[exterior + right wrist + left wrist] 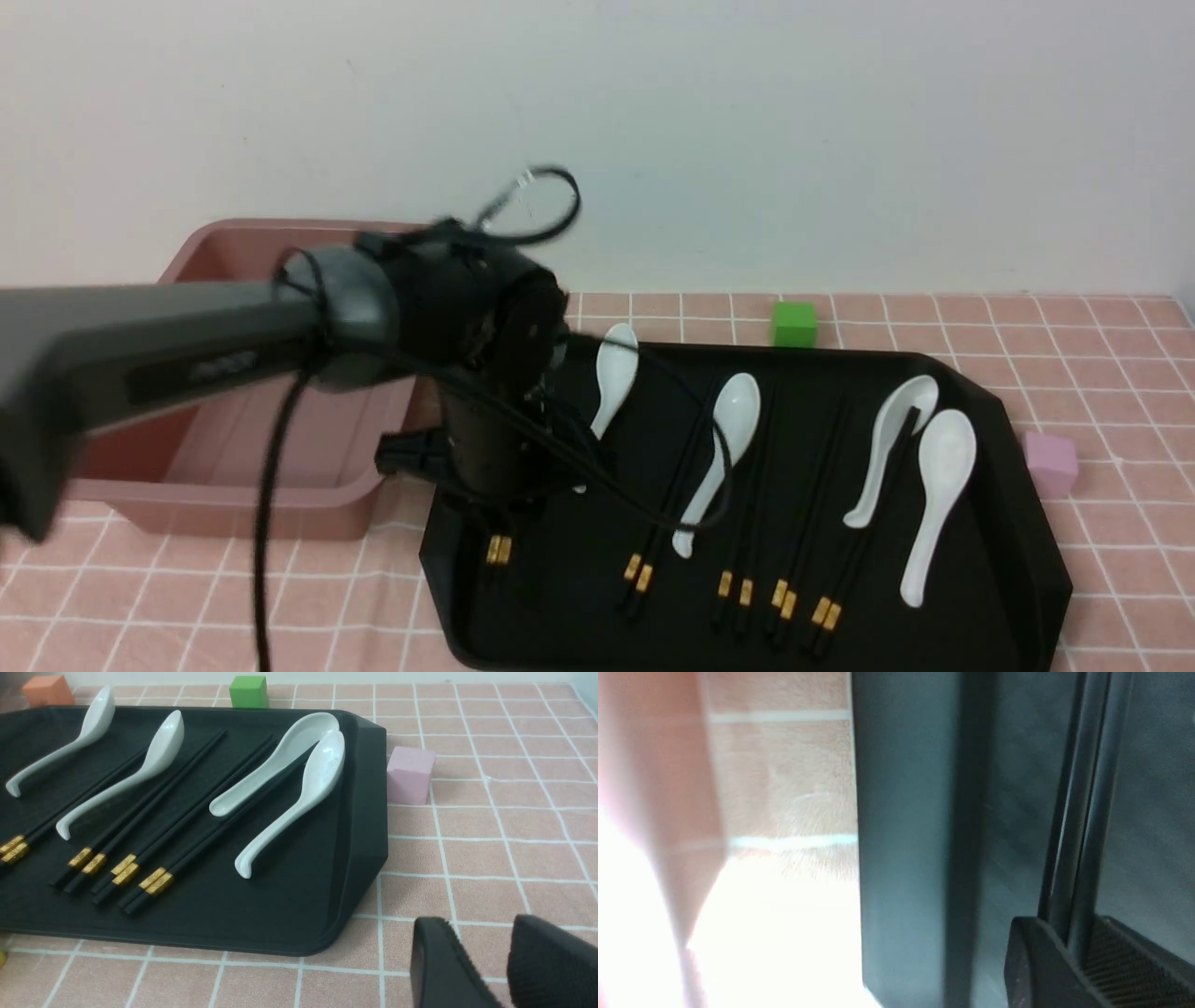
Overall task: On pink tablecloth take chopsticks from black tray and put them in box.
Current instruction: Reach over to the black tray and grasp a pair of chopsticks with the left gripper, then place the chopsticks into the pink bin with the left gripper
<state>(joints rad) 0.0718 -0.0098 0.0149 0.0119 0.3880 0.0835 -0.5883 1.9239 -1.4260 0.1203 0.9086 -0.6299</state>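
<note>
The black tray (579, 616) lies on the pink tablecloth (1102, 373), with the box (243, 511) to its left. My left gripper (493, 511) points down over the tray's left end. In the left wrist view it (1069, 940) is shut on a pair of chopsticks (1083, 812) just above the tray floor; in the front view their gold bands (498, 549) show below the wrist. Several more pairs of chopsticks (736, 586) lie on the tray, also in the right wrist view (140, 858). My right gripper (486, 952) is open and empty over the cloth, off the tray's (280, 905) right corner.
Several white spoons (934, 495) lie among the chopsticks. A green cube (794, 323) stands behind the tray, a pink cube (1052, 462) at its right, and an orange cube (46, 689) at the back. A wall rises close behind the table.
</note>
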